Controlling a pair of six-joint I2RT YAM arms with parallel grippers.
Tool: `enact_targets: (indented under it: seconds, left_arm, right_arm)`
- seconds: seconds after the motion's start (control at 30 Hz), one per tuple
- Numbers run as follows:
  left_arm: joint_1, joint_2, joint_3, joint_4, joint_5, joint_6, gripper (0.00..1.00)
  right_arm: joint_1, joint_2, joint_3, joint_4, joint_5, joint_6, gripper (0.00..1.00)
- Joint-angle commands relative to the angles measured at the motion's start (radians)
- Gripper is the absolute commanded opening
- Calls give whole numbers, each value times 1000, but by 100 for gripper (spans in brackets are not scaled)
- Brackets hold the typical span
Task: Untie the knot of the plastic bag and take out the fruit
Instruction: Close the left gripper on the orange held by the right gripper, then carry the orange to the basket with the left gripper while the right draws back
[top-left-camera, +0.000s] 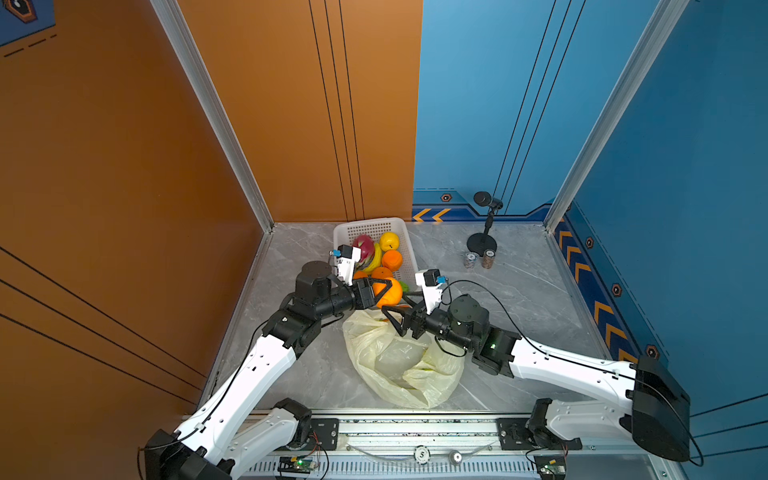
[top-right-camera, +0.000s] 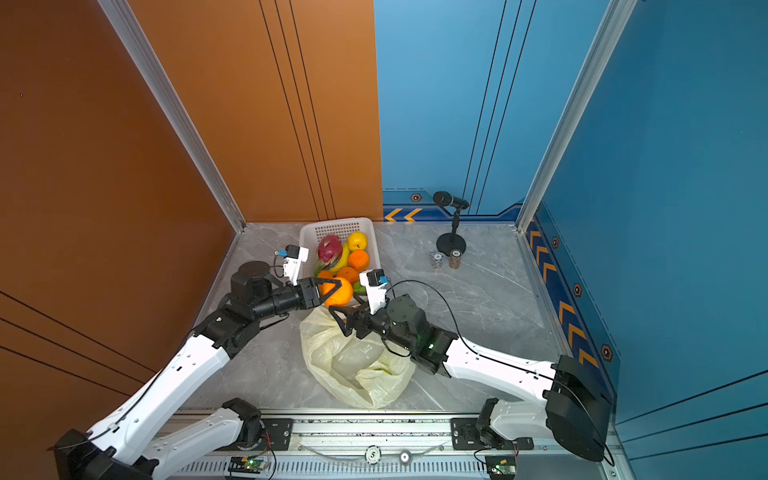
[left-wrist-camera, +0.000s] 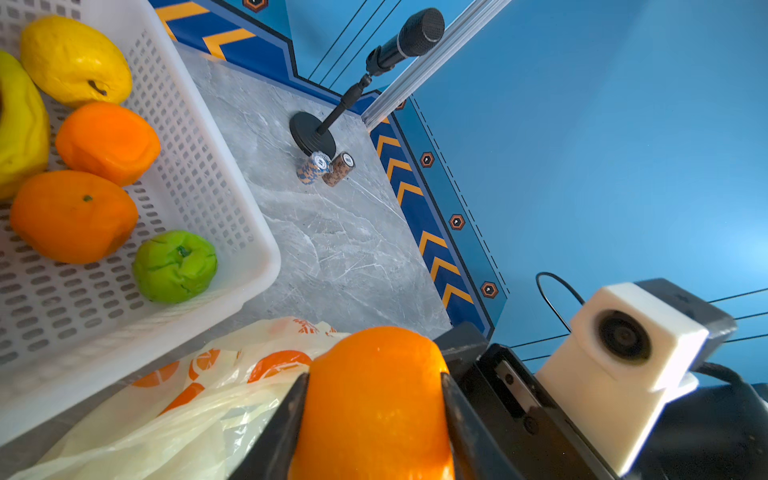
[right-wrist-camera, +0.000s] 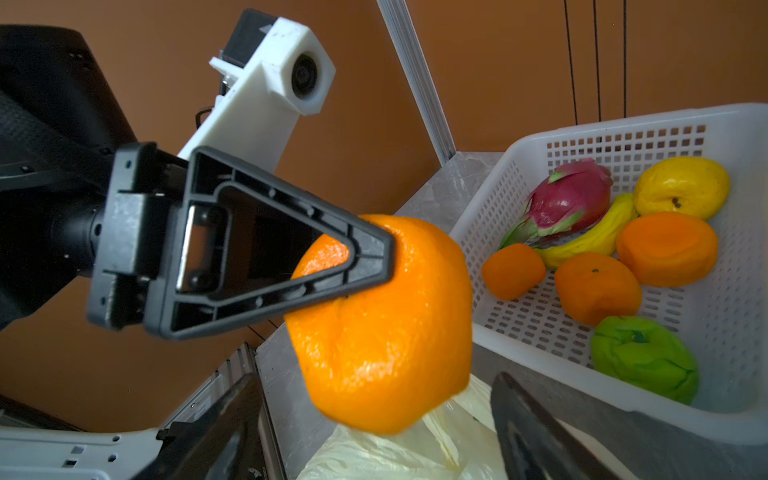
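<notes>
1. Reaching in from the left, the left gripper (top-left-camera: 388, 291) has its jaws clamped on a large orange (top-left-camera: 394, 296). The left wrist view shows a black finger (left-wrist-camera: 291, 415) pressed against each side of that fruit.
2. The orange hangs clear of the table (top-left-camera: 519, 299), between the near end of the basket (top-left-camera: 365, 222) and the bag (top-left-camera: 399, 365). In the right wrist view, its lower side bulges out below the finger.
3. The white basket stands at the back wall. It holds a dragon fruit (right-wrist-camera: 569, 199), a banana (right-wrist-camera: 594, 237), a yellow fruit (right-wrist-camera: 681, 187), three smaller oranges (right-wrist-camera: 598, 286) and a green fruit (right-wrist-camera: 644, 357).
4. The pale-yellow bag lies crumpled on the grey table just in front of the basket, with its open end towards the basket. A spot of green (top-right-camera: 382, 371) shows inside it. The knot cannot be made out.
5. The right gripper (top-left-camera: 392, 322) hovers over the bag's open end, just beside the orange, with its jaws spread wide and nothing between them.
6. Further right, at the back, a microphone (top-left-camera: 484, 199) stands on a round base. Two small stacks of chips (top-left-camera: 471, 261) stand just in front of it.
</notes>
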Motion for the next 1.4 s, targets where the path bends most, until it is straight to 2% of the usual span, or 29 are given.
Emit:
enact_targets:
  seconds: [0.0,0.53,0.83,1.37]
  left_arm:
    - [19,49,69,-90,-89,81,39]
    - [28,375,305,-260,-316,275,33]
    - [-7,584,389,-255,-355,311,31]
    - [-30,891,555,-229,-332,309,30]
  right_arm:
    - [-1,-57,18,-72,46,-4,91]
    - [1,-196,41,-303,137,-1,98]
    - [10,-215,37,-347,157,1,100]
    - [41,-240,31,-390,197,3,100]
